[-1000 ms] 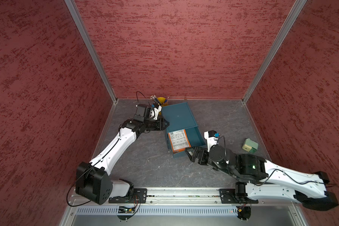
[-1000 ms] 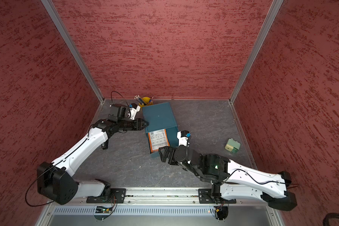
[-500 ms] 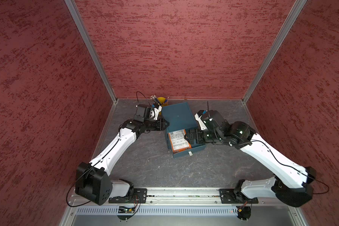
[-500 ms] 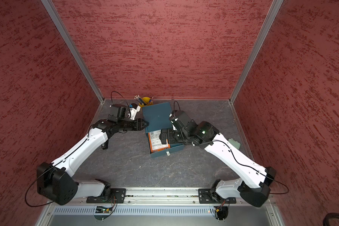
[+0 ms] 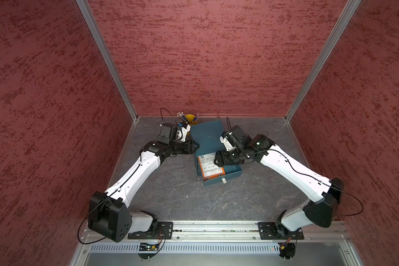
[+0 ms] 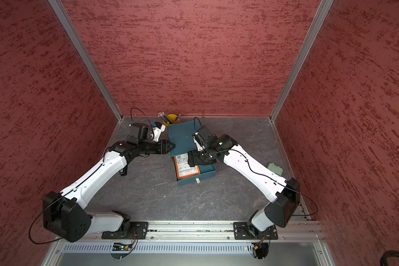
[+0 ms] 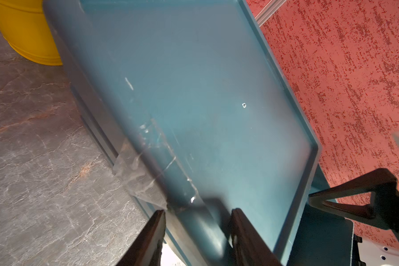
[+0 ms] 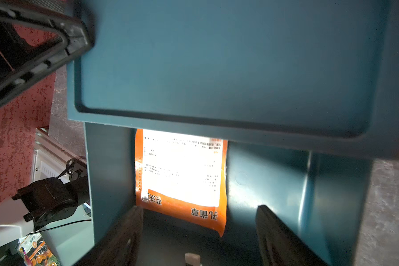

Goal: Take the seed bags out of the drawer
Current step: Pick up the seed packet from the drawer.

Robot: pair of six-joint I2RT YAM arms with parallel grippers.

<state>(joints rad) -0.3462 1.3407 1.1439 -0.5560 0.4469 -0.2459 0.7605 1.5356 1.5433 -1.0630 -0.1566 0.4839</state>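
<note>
Two robot arms reach from their rail at 6 o'clock across a grey table (image 5: 171, 198) toward a small blue cabinet whose single drawer (image 5: 233, 171) stands open toward 6 o'clock. Along the drawer's 9 o'clock side lies one orange seed bag (image 5: 209, 169), white printed panel up. It is the only packet showing in both top views, and whether others lie beneath it cannot be told. The right gripper (image 8: 198, 209), reaching in from 3 o'clock, hangs over the bag with its two fingers apart and spanning the packet's width. This pose looks meant to pinch the flat bag and lift it clear, though contact cannot be judged. Beyond it, the left gripper (image 7: 197, 211) is clamped from 9 o'clock on the raised rim of the cabinet (image 5: 205, 135), probably to brace the light box so it does not slide as the bag comes out. At 3 o'clock, near the side wall and well apart from the work, sits one pale green block (image 6: 274, 168). Farthest back, at 11 o'clock from the cabinet and just beside it, stands one yellow cup (image 5: 190, 118) holding several pencils (image 5: 182, 114).
</note>
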